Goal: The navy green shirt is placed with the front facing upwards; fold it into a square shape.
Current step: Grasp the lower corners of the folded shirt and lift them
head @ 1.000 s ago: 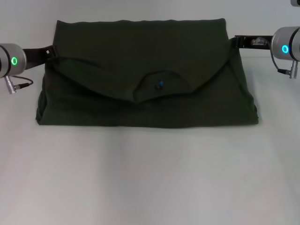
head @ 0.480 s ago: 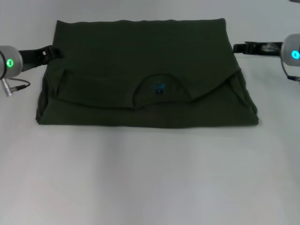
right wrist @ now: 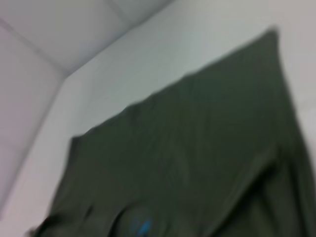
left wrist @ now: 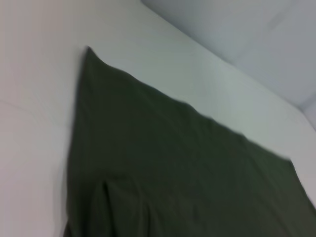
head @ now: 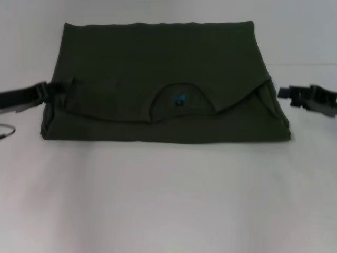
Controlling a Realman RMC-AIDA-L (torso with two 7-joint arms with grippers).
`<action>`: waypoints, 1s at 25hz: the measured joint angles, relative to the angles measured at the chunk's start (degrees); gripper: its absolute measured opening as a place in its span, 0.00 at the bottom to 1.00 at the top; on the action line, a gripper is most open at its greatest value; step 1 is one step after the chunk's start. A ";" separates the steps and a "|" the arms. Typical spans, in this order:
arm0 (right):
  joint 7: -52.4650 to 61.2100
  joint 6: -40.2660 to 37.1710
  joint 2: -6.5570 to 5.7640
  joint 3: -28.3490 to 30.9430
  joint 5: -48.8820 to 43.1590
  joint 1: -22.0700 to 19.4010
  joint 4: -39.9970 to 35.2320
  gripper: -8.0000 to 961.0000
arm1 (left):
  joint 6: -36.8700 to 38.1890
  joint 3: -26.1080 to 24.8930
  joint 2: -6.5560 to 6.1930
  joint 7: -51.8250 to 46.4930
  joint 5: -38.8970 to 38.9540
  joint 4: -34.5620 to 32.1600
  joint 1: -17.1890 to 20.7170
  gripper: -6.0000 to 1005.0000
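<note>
Navy green shirt (head: 158,79) lies flat on worktop (head: 168,200), folded w/ top part turned down over the body, collar (head: 181,100) w/ neck label (head: 179,99) roughly centre, facing the robot. Left claw (head: 45,92) is moving at shirt's left edge, opening, touching the cloth or clear of it, can't tell which; right claw (head: 289,97) is just beside the right edge, apart from the cloth. Bare worktop stretches in front of the shirt, a narrower strip behind it.
</note>
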State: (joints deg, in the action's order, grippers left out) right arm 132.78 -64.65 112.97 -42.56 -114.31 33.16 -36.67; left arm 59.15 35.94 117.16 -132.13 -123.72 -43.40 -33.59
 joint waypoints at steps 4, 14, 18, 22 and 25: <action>-1.94 -7.66 -0.49 2.87 3.00 -4.00 1.87 0.62 | 1.95 -2.36 0.36 6.12 -0.11 0.16 2.75 0.72; -5.73 -13.05 0.02 8.38 5.13 -6.34 3.37 0.61 | -1.72 -3.03 0.50 9.18 -1.07 3.99 2.55 0.72; -6.27 -12.84 0.20 8.24 5.04 -6.15 3.43 0.61 | -6.50 -0.93 1.06 14.08 -1.09 5.72 1.71 0.72; -6.40 -12.85 0.22 8.57 5.11 -6.38 3.57 0.61 | -10.49 1.99 1.49 15.38 -1.09 6.26 1.76 0.72; -6.40 -12.87 0.23 8.59 5.28 -6.46 3.87 0.60 | -11.55 2.69 1.55 15.81 -1.09 6.72 1.67 0.72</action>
State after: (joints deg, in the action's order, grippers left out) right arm 126.38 -77.52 113.20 -33.97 -109.03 26.70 -32.80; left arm 47.60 38.63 118.71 -116.32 -124.81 -36.68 -31.92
